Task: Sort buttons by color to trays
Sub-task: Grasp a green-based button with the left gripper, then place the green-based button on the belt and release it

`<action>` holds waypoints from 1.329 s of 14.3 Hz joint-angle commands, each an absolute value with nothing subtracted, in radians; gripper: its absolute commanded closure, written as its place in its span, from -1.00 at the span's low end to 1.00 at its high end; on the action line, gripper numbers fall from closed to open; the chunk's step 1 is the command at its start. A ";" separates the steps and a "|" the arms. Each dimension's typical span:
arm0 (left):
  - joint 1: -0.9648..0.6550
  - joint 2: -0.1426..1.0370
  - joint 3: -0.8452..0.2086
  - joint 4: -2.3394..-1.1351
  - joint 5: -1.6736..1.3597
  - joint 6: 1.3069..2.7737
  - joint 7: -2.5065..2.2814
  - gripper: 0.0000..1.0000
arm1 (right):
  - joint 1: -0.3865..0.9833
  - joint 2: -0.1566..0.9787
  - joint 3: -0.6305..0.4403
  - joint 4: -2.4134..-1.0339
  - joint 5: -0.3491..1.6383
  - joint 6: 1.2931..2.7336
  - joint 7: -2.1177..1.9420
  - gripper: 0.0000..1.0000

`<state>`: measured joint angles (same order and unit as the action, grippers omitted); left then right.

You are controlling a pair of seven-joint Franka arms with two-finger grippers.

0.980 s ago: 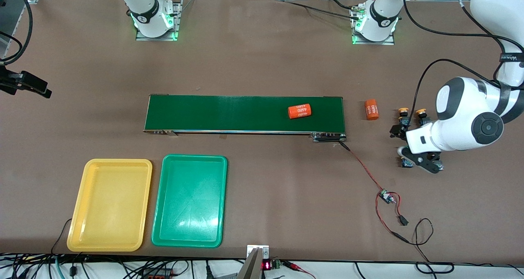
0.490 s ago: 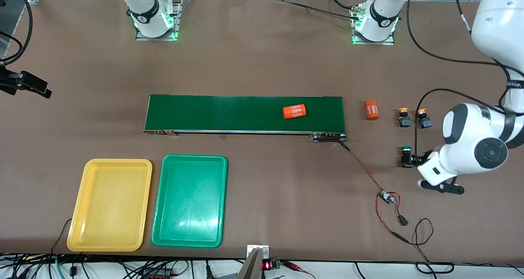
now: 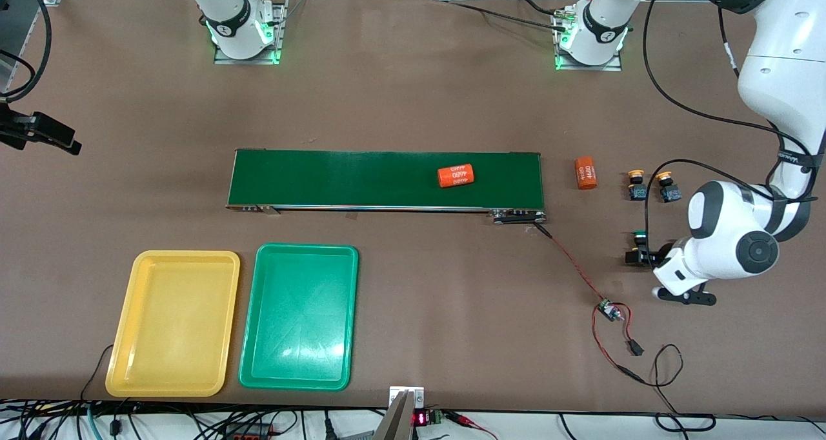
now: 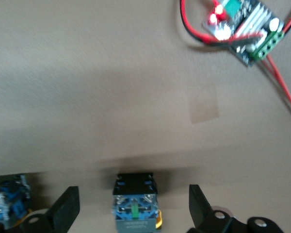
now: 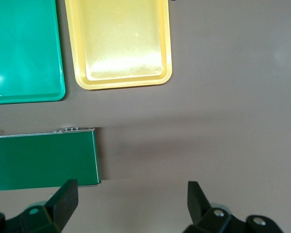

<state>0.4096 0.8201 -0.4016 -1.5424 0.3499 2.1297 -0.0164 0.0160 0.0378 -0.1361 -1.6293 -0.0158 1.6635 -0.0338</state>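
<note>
Buttons lie on the bare table at the left arm's end, well apart from both trays. Two yellow-capped buttons (image 3: 637,185) sit side by side just past the loose orange cylinder (image 3: 585,173). One green-capped button (image 3: 639,237) sits nearer the front camera. The same button (image 4: 135,206) shows in the left wrist view, directly between the fingers (image 4: 64,213) of the left gripper (image 3: 668,262); its cap colour cannot be told there.

Left gripper: low over the table, jaws apart and straddling that button without touching it. This placement suggests a grasp is being lined up, with a finger on each side of the black body.

Right gripper (image 5: 131,208): jaws apart, nothing between them, waiting over the table off the conveyor belt's (image 3: 386,179) end, at the right arm's end of the table.

Yellow tray (image 3: 173,382) and green tray (image 3: 297,380): set side by side near the front edge, both without buttons. No sorting is done yet. A second orange cylinder (image 3: 455,175) rests on the belt. A small circuit board (image 3: 606,310) with red wires lies near the left gripper; keep clear of it.
</note>
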 commanded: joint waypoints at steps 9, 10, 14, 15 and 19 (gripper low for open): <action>0.430 0.687 -0.506 -1.612 0.347 1.950 -0.049 0.72 | 0.017 0.023 -0.135 -1.644 -0.025 1.672 -0.041 -1.00; 0.430 0.677 -0.553 -1.614 0.347 1.919 -0.079 0.72 | 0.017 0.021 -0.135 -1.644 -0.025 1.672 -0.041 -1.00; 0.430 0.673 -0.783 -1.629 0.347 1.812 -0.340 0.70 | 0.015 0.023 -0.135 -1.644 -0.025 1.674 -0.041 -1.00; 0.430 0.673 -0.839 -1.647 0.347 1.799 -0.409 0.69 | 0.015 0.023 -0.135 -1.644 -0.025 1.674 -0.041 -1.00; 0.430 0.673 -0.972 -1.768 0.347 1.850 -0.561 0.66 | 0.015 0.023 -0.135 -1.644 -0.023 1.678 -0.041 -1.00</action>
<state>0.4047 0.6929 -0.9258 -1.6896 0.3480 1.8115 -0.5022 0.0159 0.0378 -0.1362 -1.6293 -0.0158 1.6644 -0.0338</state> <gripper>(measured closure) 0.568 0.000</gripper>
